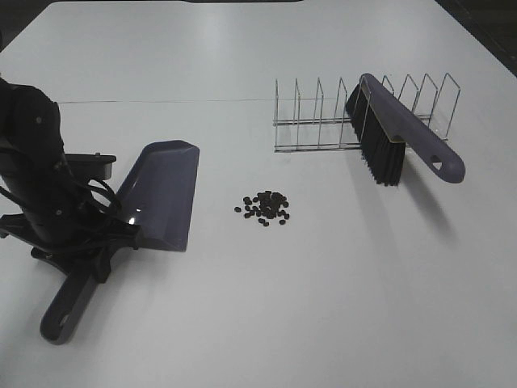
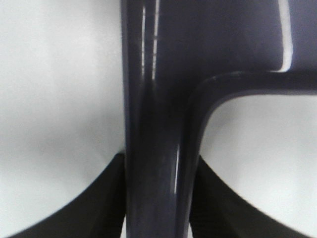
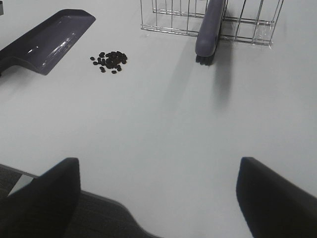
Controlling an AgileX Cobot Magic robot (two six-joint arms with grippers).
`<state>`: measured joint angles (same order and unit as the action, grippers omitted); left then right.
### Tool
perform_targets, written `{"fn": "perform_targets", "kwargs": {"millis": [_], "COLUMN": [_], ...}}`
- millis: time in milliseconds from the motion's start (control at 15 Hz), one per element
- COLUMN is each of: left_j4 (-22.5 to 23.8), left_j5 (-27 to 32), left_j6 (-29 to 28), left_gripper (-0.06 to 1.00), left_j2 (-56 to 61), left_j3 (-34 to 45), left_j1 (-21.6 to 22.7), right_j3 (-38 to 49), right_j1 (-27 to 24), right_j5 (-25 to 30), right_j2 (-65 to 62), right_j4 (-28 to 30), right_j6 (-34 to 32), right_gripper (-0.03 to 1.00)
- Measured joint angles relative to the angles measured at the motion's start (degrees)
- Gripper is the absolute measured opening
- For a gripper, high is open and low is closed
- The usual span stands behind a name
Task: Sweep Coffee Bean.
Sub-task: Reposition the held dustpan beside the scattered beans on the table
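Observation:
A small heap of dark coffee beans [image 1: 265, 208] lies on the white table, also in the right wrist view [image 3: 110, 60]. The purple-grey dustpan [image 1: 166, 190] lies left of the beans, its open lip facing the back of the table, a short gap between pan and beans. My left gripper [image 1: 101, 250] is shut on the dustpan's handle [image 2: 153, 124], with a dark finger [image 2: 99, 208] pressed on each side. The brush [image 1: 396, 133] leans in a wire rack [image 1: 315, 121] behind and to the right of the beans. My right gripper [image 3: 158, 168] is open and empty near the table's front edge, out of the high view.
The wire rack [image 3: 168, 20] has several upright dividers and holds the brush [image 3: 210, 29] tilted, bristles down. The dustpan [image 3: 49, 39] shows in the right wrist view. The table edge [image 3: 59, 181] runs close under the right gripper.

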<state>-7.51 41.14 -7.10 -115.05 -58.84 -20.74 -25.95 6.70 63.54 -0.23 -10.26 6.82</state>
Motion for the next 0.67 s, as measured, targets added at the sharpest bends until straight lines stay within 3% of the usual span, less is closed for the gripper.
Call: {"fn": "perform_targets", "kwargs": {"millis": [400, 667], "left_j4": [-0.6, 0.5], "left_j5": [0.3, 5.2], "left_j6": [-0.1, -0.1], "left_gripper": [0.33, 0.33], "left_j2": [2.9, 11.6], "left_j3": [0.8, 1.0], "left_j1": [0.0, 0.0], "right_j3": [0.0, 0.0], "right_j1": [0.0, 0.0], "right_j5": [0.0, 0.0], "right_j2": [0.0, 0.0], "right_j4": [0.0, 0.0], "right_j6": [0.0, 0.0], "right_gripper": [0.75, 0.75]}}
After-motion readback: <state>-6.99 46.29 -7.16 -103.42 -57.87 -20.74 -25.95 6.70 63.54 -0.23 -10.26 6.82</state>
